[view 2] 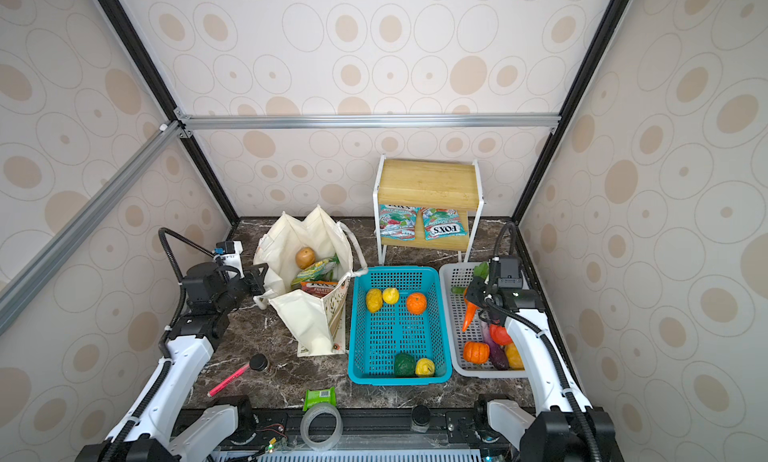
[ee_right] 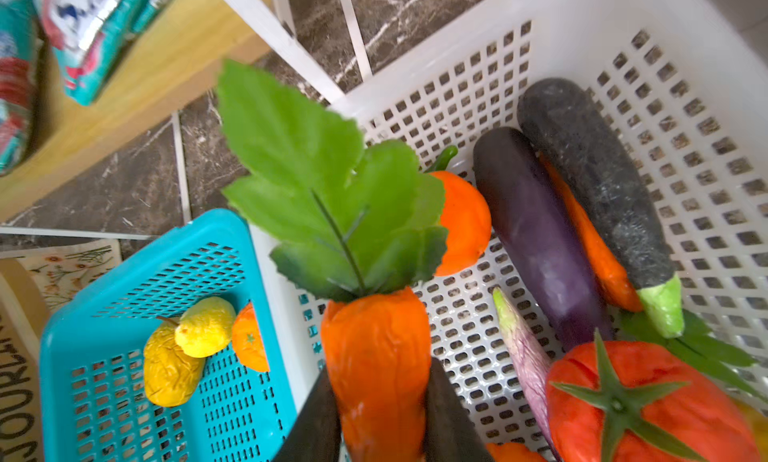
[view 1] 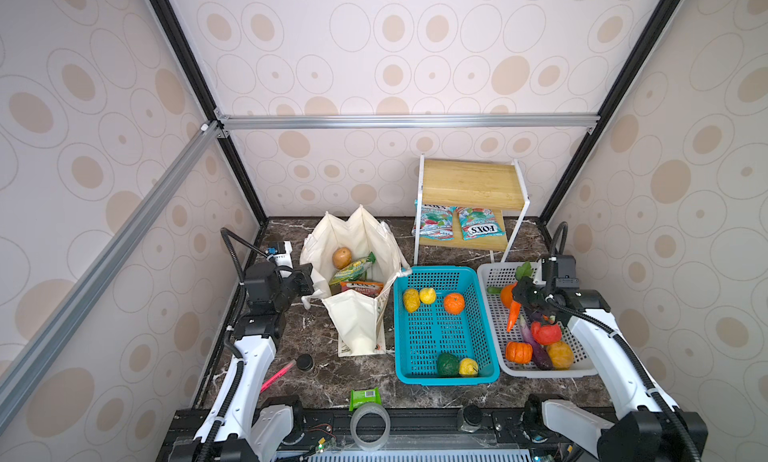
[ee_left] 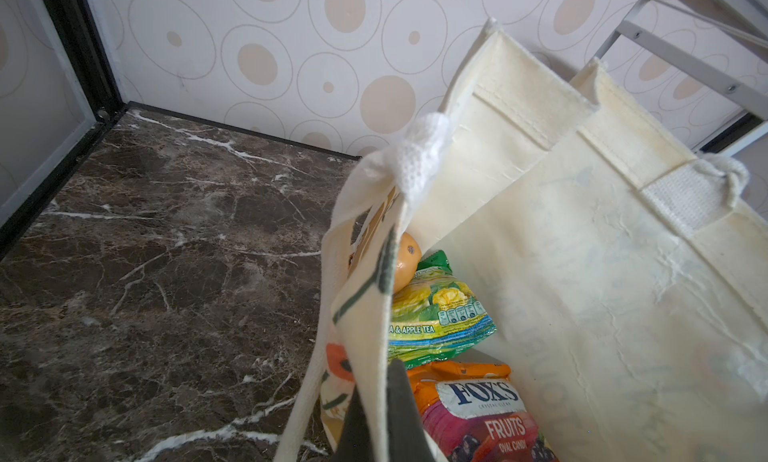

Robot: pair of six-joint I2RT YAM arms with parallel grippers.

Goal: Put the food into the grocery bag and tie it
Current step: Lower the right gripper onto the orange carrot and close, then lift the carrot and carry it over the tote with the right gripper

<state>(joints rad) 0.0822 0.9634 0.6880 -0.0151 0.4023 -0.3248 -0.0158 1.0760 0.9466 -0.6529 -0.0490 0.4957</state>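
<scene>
The cream grocery bag [view 1: 357,322] [view 2: 307,318] stands open at the left of the table. My left gripper [view 1: 307,279] [ee_left: 380,431] is shut on the bag's left wall [ee_left: 365,314], with fabric pinched between the dark fingers [ee_left: 401,418]. Inside lie a brown potato [view 1: 341,257] [ee_left: 405,260], a green snack packet [view 1: 353,270] [ee_left: 436,314] and an orange Fox's packet [view 1: 361,288] [ee_left: 478,410]. My right gripper [view 1: 519,300] [ee_right: 376,414] is shut on an orange carrot [view 1: 513,316] [ee_right: 376,356] with green leaves. The carrot hangs above the white basket [view 1: 548,372].
A blue basket [view 1: 446,379] beside the bag holds lemons [view 1: 411,300], an orange and a dark green fruit. The white basket has aubergines [ee_right: 536,231], a tomato [ee_right: 648,406] and other vegetables. A wooden shelf [view 1: 469,181] with teal packets stands behind. A tape roll [view 1: 370,424], green packet, pink pen and jar lie in front.
</scene>
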